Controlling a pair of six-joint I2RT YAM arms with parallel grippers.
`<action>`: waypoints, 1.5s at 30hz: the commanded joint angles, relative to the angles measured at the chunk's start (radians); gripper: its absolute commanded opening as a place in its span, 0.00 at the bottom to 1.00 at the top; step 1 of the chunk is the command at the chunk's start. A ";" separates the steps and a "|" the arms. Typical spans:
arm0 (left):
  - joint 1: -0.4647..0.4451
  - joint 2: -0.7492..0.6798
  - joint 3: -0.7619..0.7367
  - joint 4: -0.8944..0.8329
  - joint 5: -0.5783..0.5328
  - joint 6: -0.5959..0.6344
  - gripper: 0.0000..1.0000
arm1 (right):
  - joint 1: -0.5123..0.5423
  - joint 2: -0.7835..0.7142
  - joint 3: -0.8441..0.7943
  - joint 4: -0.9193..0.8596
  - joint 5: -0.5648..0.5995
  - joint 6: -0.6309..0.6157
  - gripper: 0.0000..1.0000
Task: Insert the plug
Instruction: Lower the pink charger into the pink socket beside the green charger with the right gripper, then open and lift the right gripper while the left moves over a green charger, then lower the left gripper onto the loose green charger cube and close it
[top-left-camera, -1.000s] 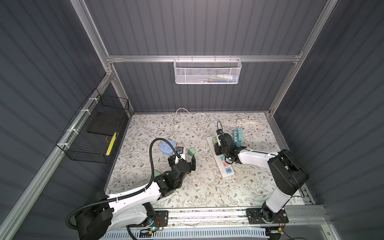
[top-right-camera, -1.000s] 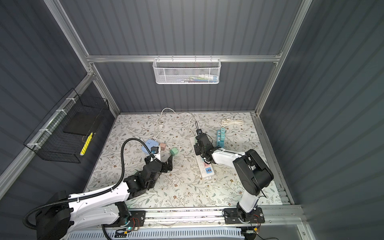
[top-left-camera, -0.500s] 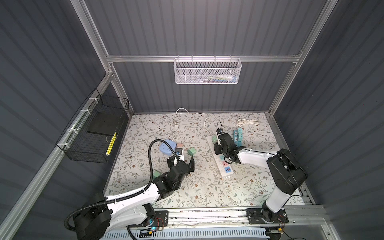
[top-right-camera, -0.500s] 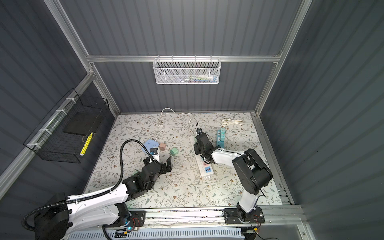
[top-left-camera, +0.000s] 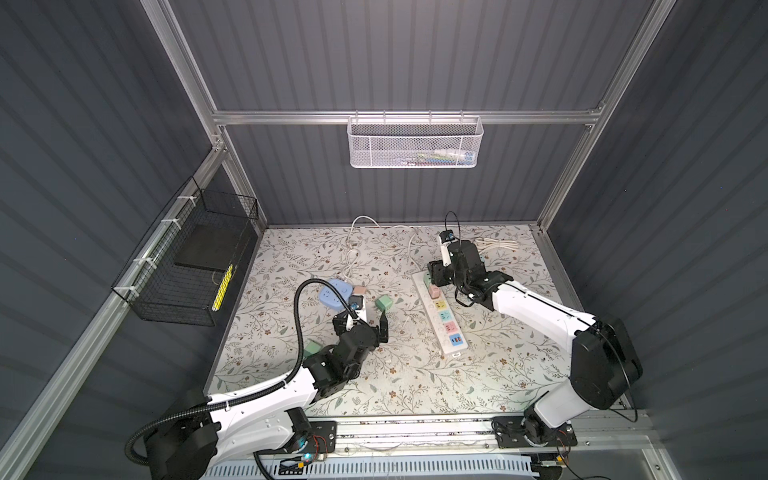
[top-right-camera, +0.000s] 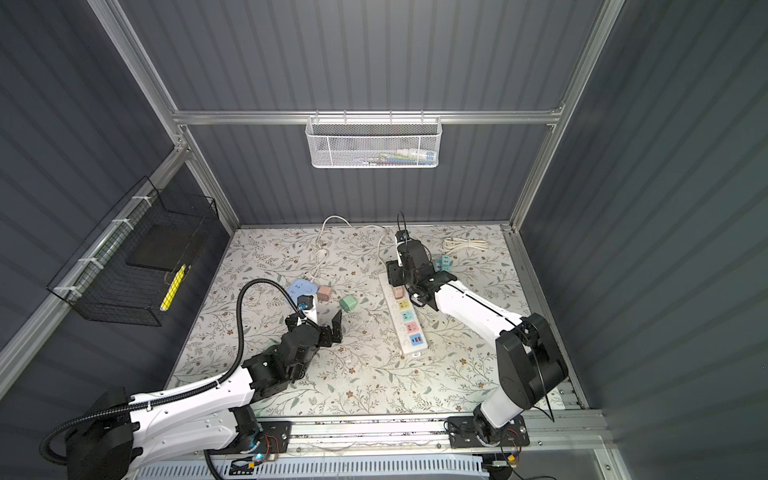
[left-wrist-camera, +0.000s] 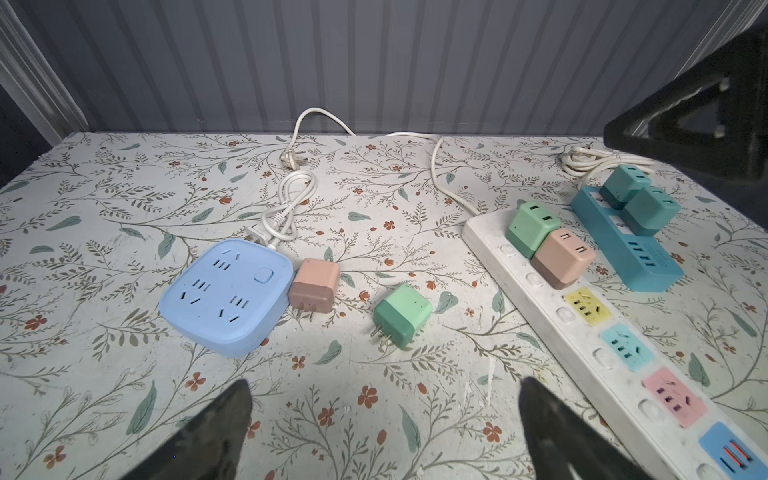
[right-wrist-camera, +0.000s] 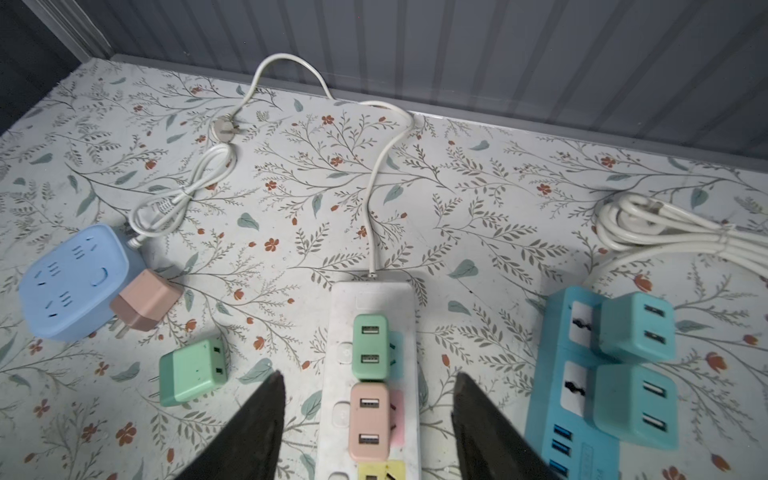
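Right wrist view cuts the white power strip (right-wrist-camera: 374, 299) off at its yellow socket. In both top views the right arm partly hides that strip's cord end, so the seated green plug (right-wrist-camera: 370, 347) shows whole only from the wrist cameras. A green block (top-left-camera: 311, 346) beside the left arm is half covered, and I cannot tell what it is.

A second ago the right fingers (right-wrist-camera: 249, 424) were pressed together; now they are spread. They stand either side of the strip with the seated pink plug (right-wrist-camera: 370, 419) between them, touching neither. That plug sits in the second socket from the cord, hard against the green one. The left fingers (left-wrist-camera: 216, 428) are spread wide, as they were then, and hold nothing. They have drawn back a little from the loose green plug (left-wrist-camera: 402, 314).

Six cube plugs are in clear sight: two green, two pink, two teal.
- One green and one pink are seated in the white strip.
- One of each lies loose on the worktop (top-left-camera: 498, 374), the loose pink plug (left-wrist-camera: 313, 291) just beside the blue socket block (left-wrist-camera: 226, 297).
- Both teal plugs (right-wrist-camera: 636, 326) stand in the teal strip (right-wrist-camera: 567, 374).

That makes three socket blocks in all.
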 joint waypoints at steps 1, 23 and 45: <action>0.008 0.005 0.033 -0.024 -0.022 0.006 1.00 | -0.014 0.038 -0.016 -0.051 0.002 -0.009 0.64; 0.014 0.092 0.114 -0.079 -0.021 0.018 1.00 | -0.043 0.102 -0.124 -0.016 -0.031 0.050 0.59; 0.285 0.687 0.748 -0.550 0.365 0.142 0.93 | -0.001 -0.238 -0.442 0.232 -0.057 0.180 0.67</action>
